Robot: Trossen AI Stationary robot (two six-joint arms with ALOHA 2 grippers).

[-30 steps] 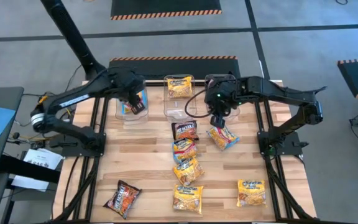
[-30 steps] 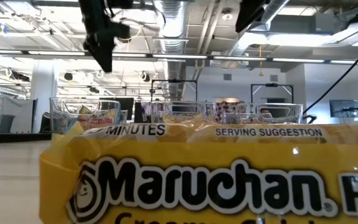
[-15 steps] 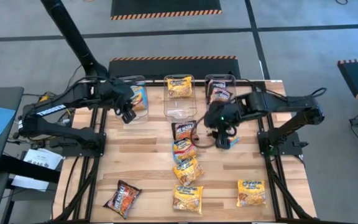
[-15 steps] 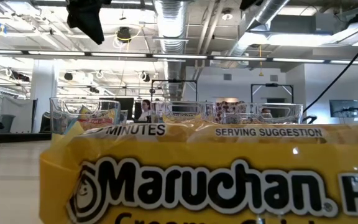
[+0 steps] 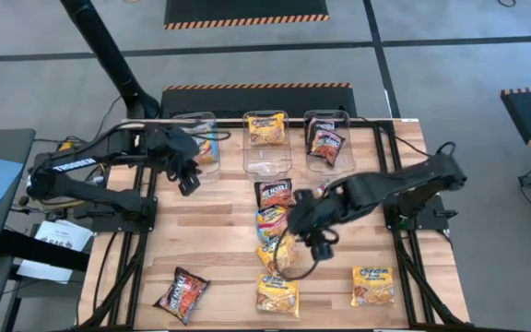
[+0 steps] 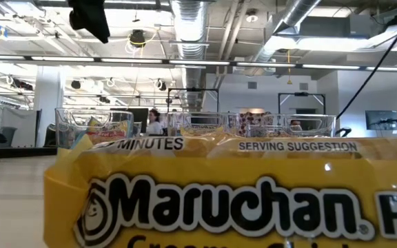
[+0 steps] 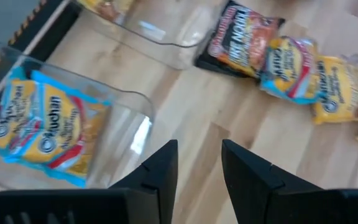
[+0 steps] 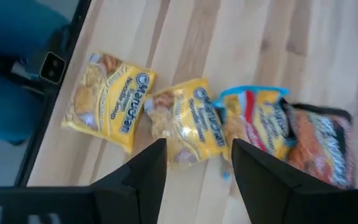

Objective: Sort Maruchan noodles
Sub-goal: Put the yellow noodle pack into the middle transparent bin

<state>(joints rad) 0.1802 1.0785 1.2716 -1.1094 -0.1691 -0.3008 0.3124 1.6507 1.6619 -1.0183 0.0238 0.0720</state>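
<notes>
High view: we see a pale wooden table point(image 5: 219, 240) on a dark frame, standing on grey floor with hazard-striped mats. Low view: we look past one large yellow packet point(image 6: 233, 196) that fills the foreground, across the clear bins point(image 6: 92, 127) to an open room with ceiling ducts and strip lights; a person stands far off behind the bins. This view gives the room but hides most of the table; the high view gives the whole layout.

From above, three clear bins sit along the far edge: the left bin point(image 5: 212, 171) holds blue-pink packets point(image 5: 207, 148), the middle bin point(image 5: 267, 168) a yellow packet, the right bin point(image 5: 328, 164) black-red packets point(image 5: 325, 145).

We find the right gripper point(image 5: 310, 242) hovering over the middle of the table, its fingers spread and empty. Just beside and beneath it runs a column of loose packets point(image 5: 277, 249): a black-red packet point(image 5: 274, 193) beyond it, a blue-pink one next, then yellow ones. The right wrist view shows this row directly ahead of the spread fingers point(image 8: 143, 177).

The left gripper point(image 5: 186, 177) hangs just in front of the left bin, fingers apart, holding nothing; its wrist view shows the blue-pink packets in that bin close ahead.

Further packets lie nearer the front edge: a black-red one point(image 5: 182, 293) and two yellow ones point(image 5: 372, 284).
</notes>
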